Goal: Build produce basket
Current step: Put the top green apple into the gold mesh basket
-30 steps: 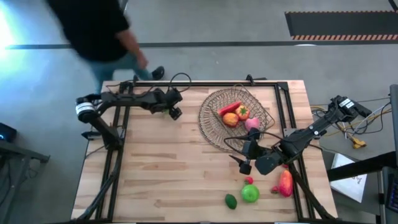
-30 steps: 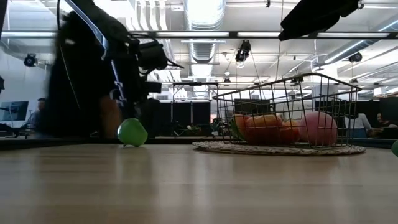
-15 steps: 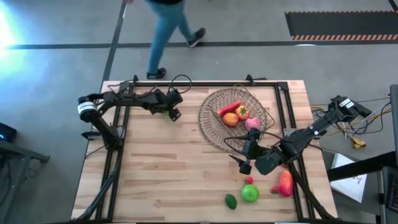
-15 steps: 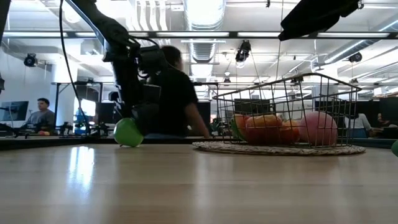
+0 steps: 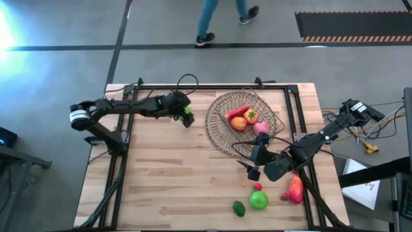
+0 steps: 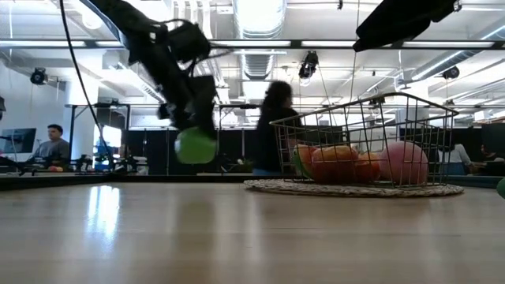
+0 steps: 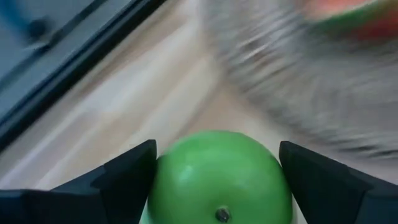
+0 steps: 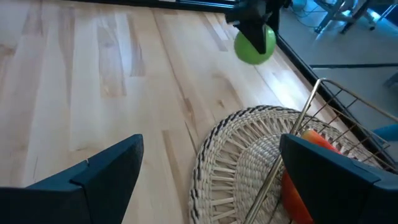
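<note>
L gripper (image 5: 187, 116) has a green apple (image 5: 188, 118) clamped between its jaws, lifted clear off the bench (image 5: 167, 174); in the low view the apple (image 6: 195, 146) hangs in mid-air under the gripper (image 6: 194, 140), and the L wrist view shows it (image 7: 219, 177) filling the gap, one finger (image 7: 121, 177) pressed on each side. Wire basket (image 5: 243, 122) sits just beyond the jaws on a round woven mat (image 6: 355, 188), near but not touching the apple. Inside the basket: red slice (image 5: 236, 111), orange-yellow round fruit (image 5: 239, 124), a red piece w/ green top (image 5: 251, 116), pink piece (image 5: 261, 127).

R gripper (image 5: 253, 167) waits on the near side of the basket, high over the bench, jaws spread wide w/ nothing between them; its wrist view looks past both fingers (image 8: 93, 177) at the mat (image 8: 249, 162) and the held apple (image 8: 254, 45) farther off. Further toward the bench front from the R jaws, loose produce: second green apple (image 5: 259, 200), small dark-green one (image 5: 239, 208), a small red piece (image 5: 258, 187), a red-pink piece (image 5: 295, 189).

A person (image 5: 222, 19) is walking on the floor beyond the bench; more people in the room behind, low view.
</note>
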Controlling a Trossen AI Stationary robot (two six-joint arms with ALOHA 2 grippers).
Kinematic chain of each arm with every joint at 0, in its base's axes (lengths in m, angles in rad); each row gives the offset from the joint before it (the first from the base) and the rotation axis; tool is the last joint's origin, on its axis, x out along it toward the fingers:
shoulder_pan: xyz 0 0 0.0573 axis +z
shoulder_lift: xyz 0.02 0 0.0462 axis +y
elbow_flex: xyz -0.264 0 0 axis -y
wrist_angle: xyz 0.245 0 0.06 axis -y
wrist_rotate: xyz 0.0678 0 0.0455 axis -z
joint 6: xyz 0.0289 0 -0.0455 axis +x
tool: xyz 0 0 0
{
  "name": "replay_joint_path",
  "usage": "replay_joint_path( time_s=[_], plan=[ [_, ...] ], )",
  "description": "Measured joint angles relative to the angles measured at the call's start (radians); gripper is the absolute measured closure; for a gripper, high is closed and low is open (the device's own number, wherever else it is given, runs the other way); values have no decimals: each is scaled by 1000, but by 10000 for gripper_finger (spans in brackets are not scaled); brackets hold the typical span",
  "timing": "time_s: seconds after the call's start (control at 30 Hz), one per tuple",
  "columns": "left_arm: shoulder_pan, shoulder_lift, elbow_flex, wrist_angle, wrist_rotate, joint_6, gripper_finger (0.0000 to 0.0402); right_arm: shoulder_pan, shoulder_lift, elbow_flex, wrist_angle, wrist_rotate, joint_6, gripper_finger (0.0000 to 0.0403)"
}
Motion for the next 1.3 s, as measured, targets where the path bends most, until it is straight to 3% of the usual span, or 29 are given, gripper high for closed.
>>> replay_joint_path(
  time_s=[0.17,0.3,0.43,0.6,0.7,0.97,1.3],
  plan=[
    [-52,-47,-100,406,245,-23,87,16,81,-28,59,117,-62,35],
    [-99,-48,-202,822,378,-115,87,24,173,-33,188,223,-151,35],
    [-158,-22,-284,1196,434,-174,87,27,261,-33,421,300,-359,35],
    [-246,28,-324,1458,438,-195,87,27,322,-33,746,359,-689,35],
    [-292,62,-319,1524,437,-196,87,17,323,-33,888,360,-820,35],
    [-325,99,-291,1564,427,-195,86,11,246,-29,925,361,-938,34],
    [-329,94,-302,1463,420,-95,86,13,218,-30,771,376,-801,34]
  ],
)
